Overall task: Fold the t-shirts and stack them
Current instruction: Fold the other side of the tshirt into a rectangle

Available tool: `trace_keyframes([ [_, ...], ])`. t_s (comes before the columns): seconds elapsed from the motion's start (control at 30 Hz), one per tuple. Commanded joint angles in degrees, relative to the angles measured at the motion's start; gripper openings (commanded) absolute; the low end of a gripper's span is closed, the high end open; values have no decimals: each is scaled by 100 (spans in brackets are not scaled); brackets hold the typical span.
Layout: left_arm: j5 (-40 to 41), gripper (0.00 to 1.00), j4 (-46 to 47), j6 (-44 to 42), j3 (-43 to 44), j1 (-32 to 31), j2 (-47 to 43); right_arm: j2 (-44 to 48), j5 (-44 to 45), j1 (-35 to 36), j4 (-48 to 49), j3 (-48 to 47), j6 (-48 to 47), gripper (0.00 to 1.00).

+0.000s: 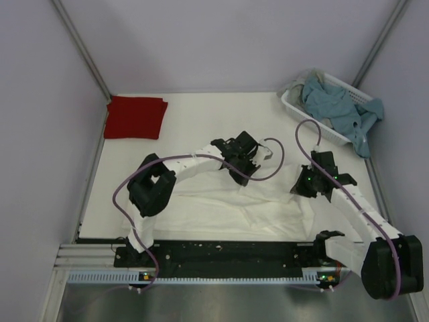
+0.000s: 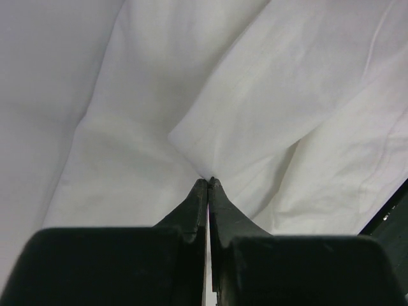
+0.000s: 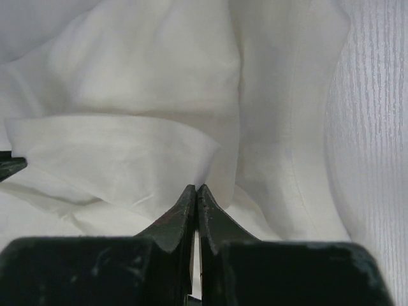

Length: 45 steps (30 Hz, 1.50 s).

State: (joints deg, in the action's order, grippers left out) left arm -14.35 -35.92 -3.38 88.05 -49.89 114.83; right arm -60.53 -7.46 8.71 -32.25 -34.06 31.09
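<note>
A large white t-shirt (image 1: 268, 204) lies rumpled on the table in front of the arm bases; its floral print is hidden. My left gripper (image 1: 242, 176) is shut on a fold of this white shirt (image 2: 242, 127), pinching a corner at its tips (image 2: 208, 182). My right gripper (image 1: 299, 189) is shut on another fold of the same shirt (image 3: 127, 153), pinched at its tips (image 3: 196, 188). A folded dark red t-shirt (image 1: 136, 117) lies flat at the far left corner of the table, away from both grippers.
A white slotted plastic basket (image 1: 293, 106) stands at the far right corner, holding crumpled blue-grey cloth (image 1: 338, 111) that hangs over its rim. Grey walls close the table on the left, back and right. The black base rail (image 1: 221, 251) runs along the near edge.
</note>
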Motion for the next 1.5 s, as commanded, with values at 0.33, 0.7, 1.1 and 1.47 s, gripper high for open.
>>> trace_keyframes([
  [0.33,732,0,938,135,-1106,-3,-646,-379,-169,-54,1389,102,-621,0],
  [0.7,134,12,587,-31,-755,-12,-294,-829,692,-71,652,-275,-604,24],
  [1.1,-233,35,717,-875,-639,-30,-1287,147,512,612,59,-769,-218,7],
  [1.47,-516,18,437,-682,-437,-30,66,-714,-528,176,957,338,573,0],
])
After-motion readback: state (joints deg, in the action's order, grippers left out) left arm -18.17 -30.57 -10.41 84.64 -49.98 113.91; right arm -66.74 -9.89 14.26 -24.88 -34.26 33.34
